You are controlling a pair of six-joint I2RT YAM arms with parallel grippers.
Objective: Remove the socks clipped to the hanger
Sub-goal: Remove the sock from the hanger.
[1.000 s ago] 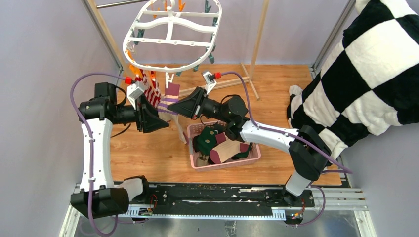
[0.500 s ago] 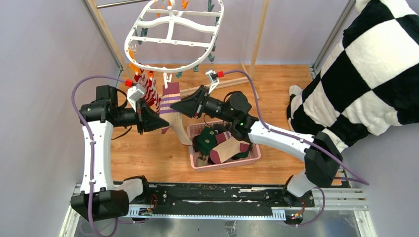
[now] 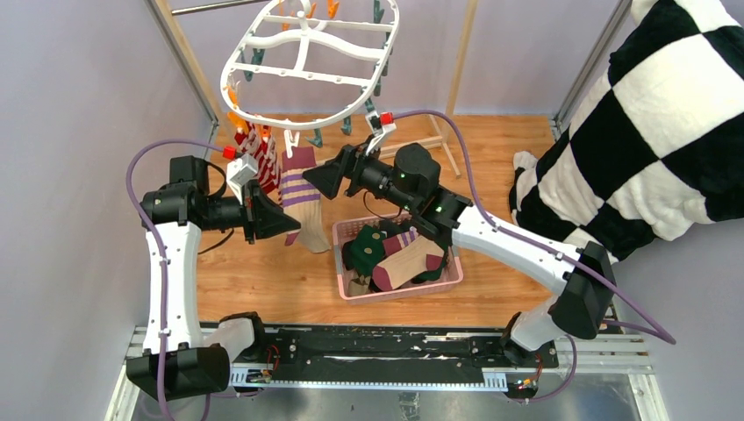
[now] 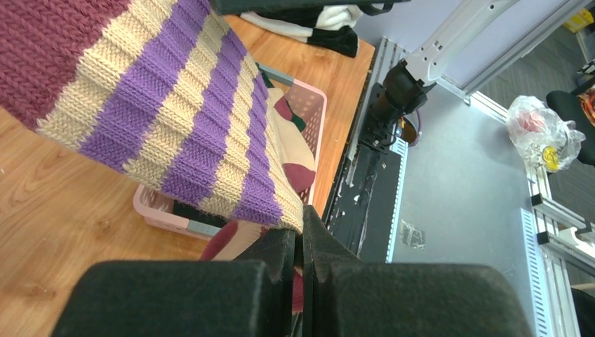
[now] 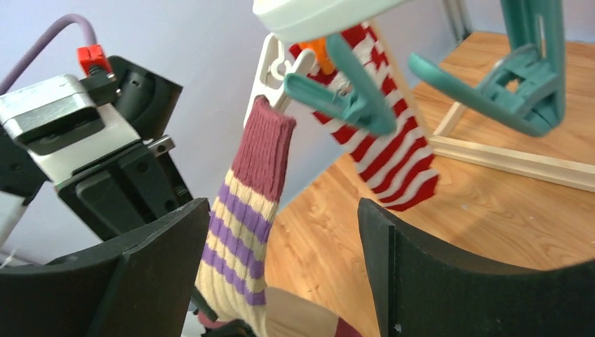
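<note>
The purple-striped sock [image 3: 301, 197] hangs from a white clip at the 6 o'clock edge of the hanger [image 3: 303, 124], just beside a red-and-white sock [image 3: 263, 158] at its 10 o'clock. The left gripper [image 3: 285, 221] is clamped tight on the purple-striped sock's lower end (jaws pressed together in its wrist view). The right gripper [image 3: 318, 180], jaws spread wide and holding nothing, sits at the sock's 2 o'clock. A pink basket [image 3: 404, 291] lies at 4 o'clock.

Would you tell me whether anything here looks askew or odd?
Nothing looks spilled or damaged. The one oddity: the purple-striped sock is held twice, its cuff in a white clip and a lower edge in the shut left gripper.
</note>
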